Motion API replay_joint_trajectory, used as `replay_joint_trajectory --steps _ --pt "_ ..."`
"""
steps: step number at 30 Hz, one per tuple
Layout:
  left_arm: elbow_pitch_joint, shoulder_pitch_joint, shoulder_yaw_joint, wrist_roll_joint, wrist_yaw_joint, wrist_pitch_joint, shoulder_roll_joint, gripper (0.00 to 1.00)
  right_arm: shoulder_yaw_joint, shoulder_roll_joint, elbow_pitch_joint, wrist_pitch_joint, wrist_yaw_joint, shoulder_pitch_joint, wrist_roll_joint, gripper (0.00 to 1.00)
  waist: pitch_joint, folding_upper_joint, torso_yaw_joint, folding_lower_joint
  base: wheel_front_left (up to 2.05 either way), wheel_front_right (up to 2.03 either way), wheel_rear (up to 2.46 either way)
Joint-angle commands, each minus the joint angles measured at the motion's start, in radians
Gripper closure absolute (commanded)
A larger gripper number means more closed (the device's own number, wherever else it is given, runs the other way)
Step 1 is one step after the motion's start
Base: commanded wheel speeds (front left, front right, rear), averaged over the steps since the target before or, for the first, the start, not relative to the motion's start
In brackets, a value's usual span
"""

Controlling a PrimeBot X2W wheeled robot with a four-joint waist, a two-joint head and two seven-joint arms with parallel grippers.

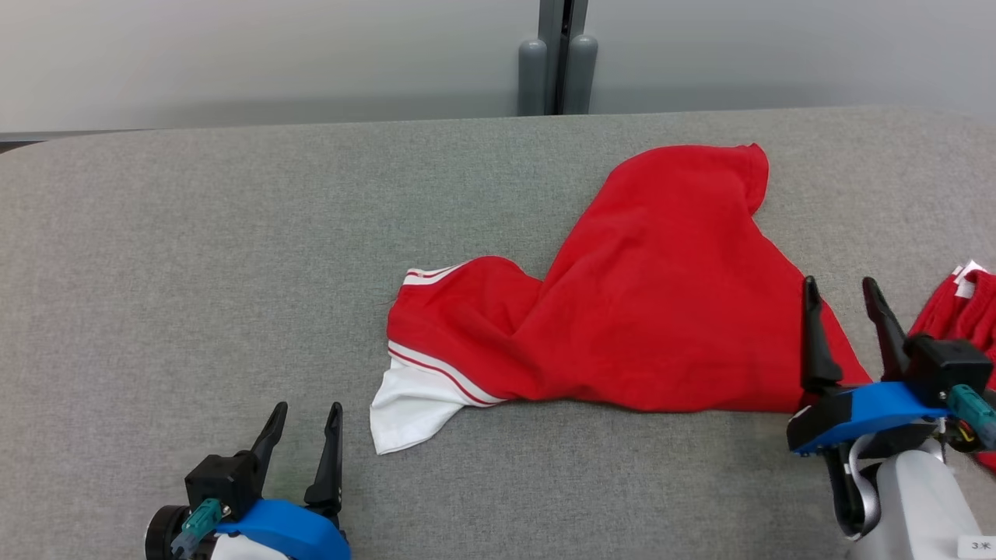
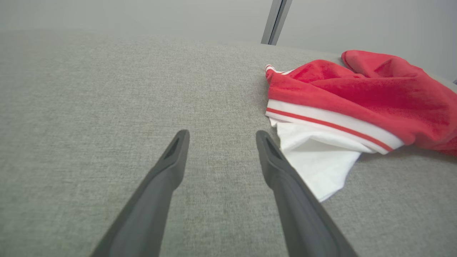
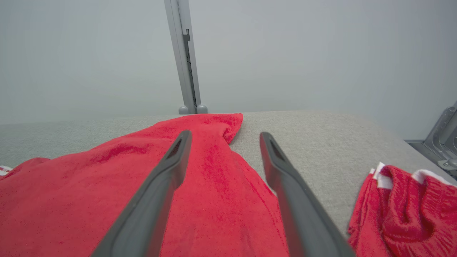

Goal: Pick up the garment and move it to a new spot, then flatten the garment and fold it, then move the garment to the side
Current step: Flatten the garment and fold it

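The red garment lies crumpled on the grey desk, a little right of the middle. Its bulk is heaped toward the far right, and a white-banded end with a white panel trails out to the near left. Creases run across it and the cloth is bunched where the two parts meet, so I judge that the flattening step is not yet done. The right gripper stands at the garment's near right corner, fingers apart with nothing clamped between them. In the right wrist view one finger lies over red cloth and the other over bare desk, straddling the garment's right edge, though I cannot tell whether the tips touch the fabric. That looks like a sensible place from which to take the corner and draw the cloth out to the right. The left gripper hovers at the near left, fingers likewise spread and empty. In the left wrist view the white panel lies just beside its right finger, handy for taking the opposite end so the two arms could stretch the garment between them. A second red piece with white tags sits at the desk's right edge, apart from the garment but near the right gripper. A pull toward the right could, I think, brush against it.
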Motion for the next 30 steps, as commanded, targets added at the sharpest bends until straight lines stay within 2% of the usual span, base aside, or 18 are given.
replay_joint_trajectory --steps 1,7,16,24,30 --pt "0.002 -0.005 -0.003 -0.001 -0.002 -0.002 0.004 0.0 0.025 -0.003 -0.002 -0.003 0.0 -0.007 0.006 0.0 -0.008 0.0001 0.005 -0.0001 0.0 0.0 0.0" --pt "0.012 0.014 0.001 0.009 -0.002 -0.002 -0.006 0.0 0.068 -0.004 -0.015 -0.003 0.0 0.042 -0.007 0.0 -0.042 0.0001 0.009 -0.0001 0.0 0.0 0.0" --pt "0.017 0.056 -0.005 0.018 -0.002 -0.002 -0.032 0.0 0.109 -0.004 -0.012 -0.003 0.0 0.171 -0.018 0.0 -0.098 0.0001 -0.024 -0.0001 0.0 0.0 0.0" --pt "0.052 0.039 -0.072 -0.016 -0.002 -0.002 -0.035 0.0 0.128 -0.004 -0.032 -0.003 0.0 0.166 -0.014 0.0 -0.068 0.0001 -0.062 -0.0001 0.0 0.0 0.0" --pt "0.126 0.016 -0.071 -0.049 -0.002 -0.001 -0.033 0.0 0.126 -0.004 -0.05 -0.004 0.0 0.141 -0.023 0.0 -0.039 0.0001 -0.086 -0.0001 0.0 0.0 0.0"
